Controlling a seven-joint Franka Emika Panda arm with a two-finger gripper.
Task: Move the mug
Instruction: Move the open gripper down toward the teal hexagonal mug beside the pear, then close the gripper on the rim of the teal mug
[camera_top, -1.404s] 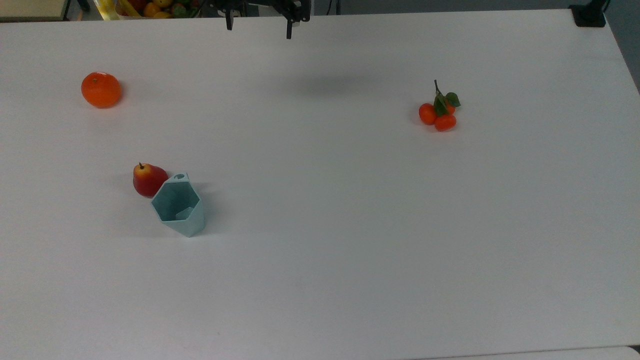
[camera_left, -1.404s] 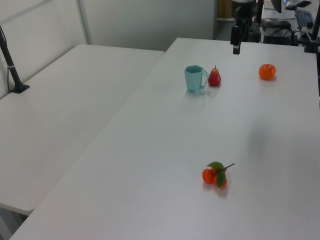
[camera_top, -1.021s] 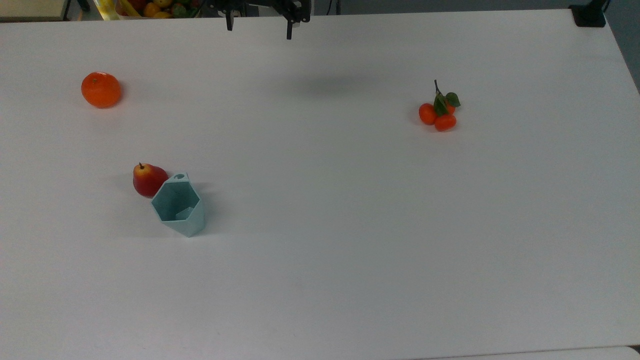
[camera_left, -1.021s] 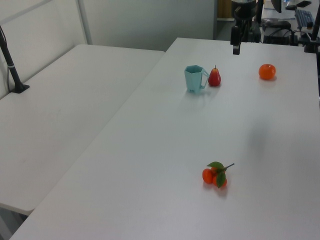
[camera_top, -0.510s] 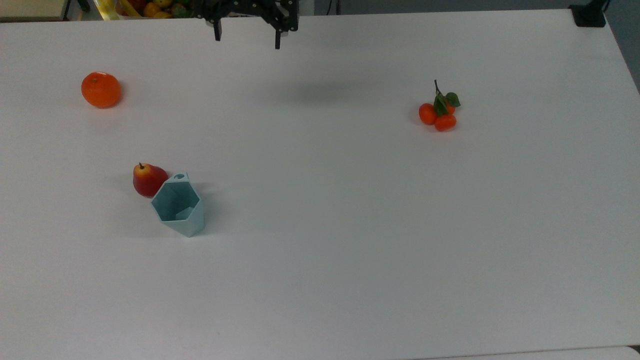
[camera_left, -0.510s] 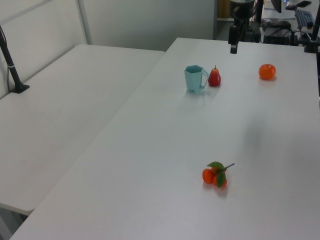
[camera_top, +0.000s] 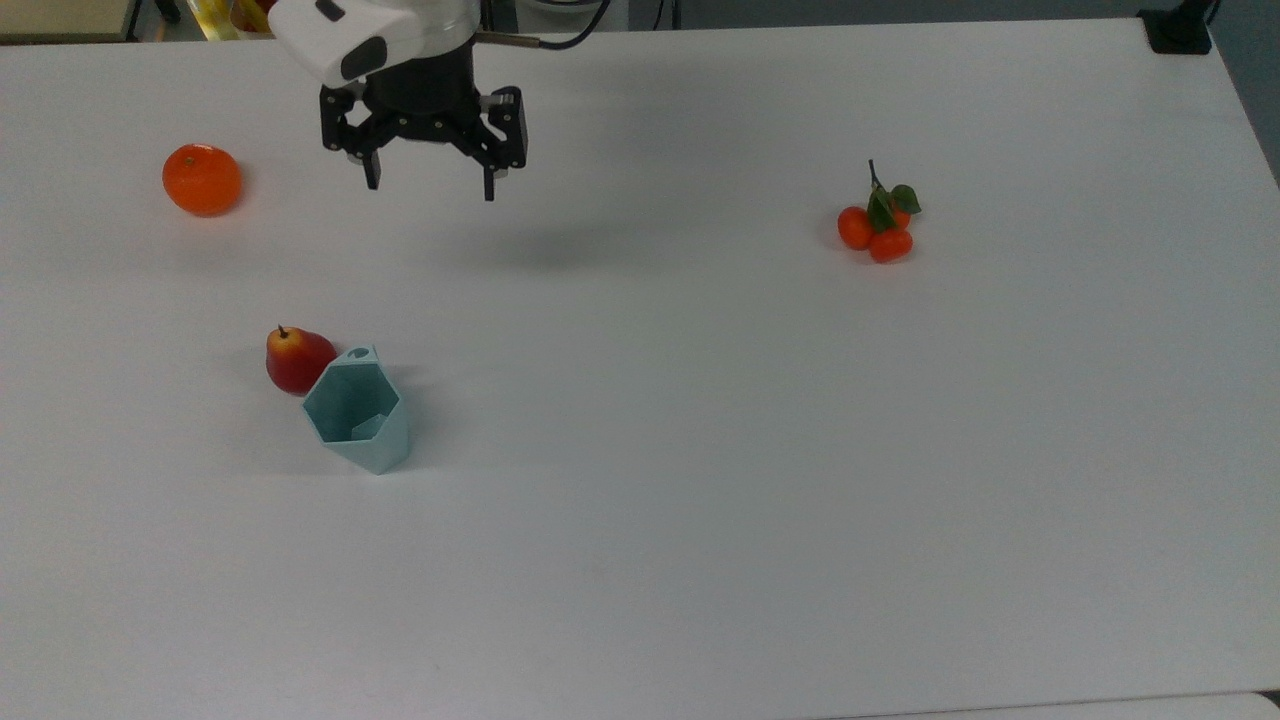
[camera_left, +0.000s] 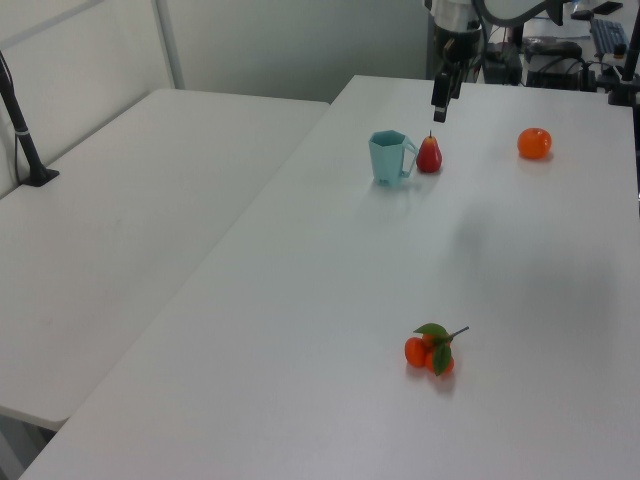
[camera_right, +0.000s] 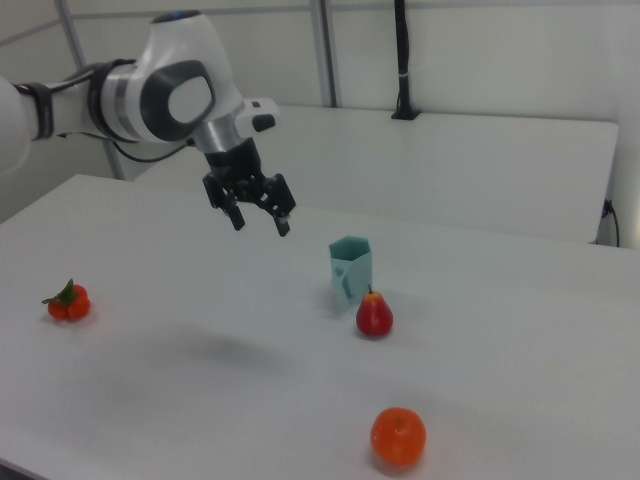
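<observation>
The mug (camera_top: 357, 415) stands upright on the bench (camera_top: 700, 500), toward the top view's left, handle tab on the far side. The pear (camera_top: 297, 360) sits just beside it, at its far-left corner. The gripper (camera_top: 428, 185) hangs above the bench with jaws spread apart and empty; the mug lies nearer and slightly left of it in the top view. Judgement: the pear crowds the handle side, so approach needs care. The orange (camera_top: 202, 179) and the mandarin cluster (camera_top: 877, 225) lie well apart

Mug (camera_top: 358, 412) touching pear (camera_top: 296, 359)
</observation>
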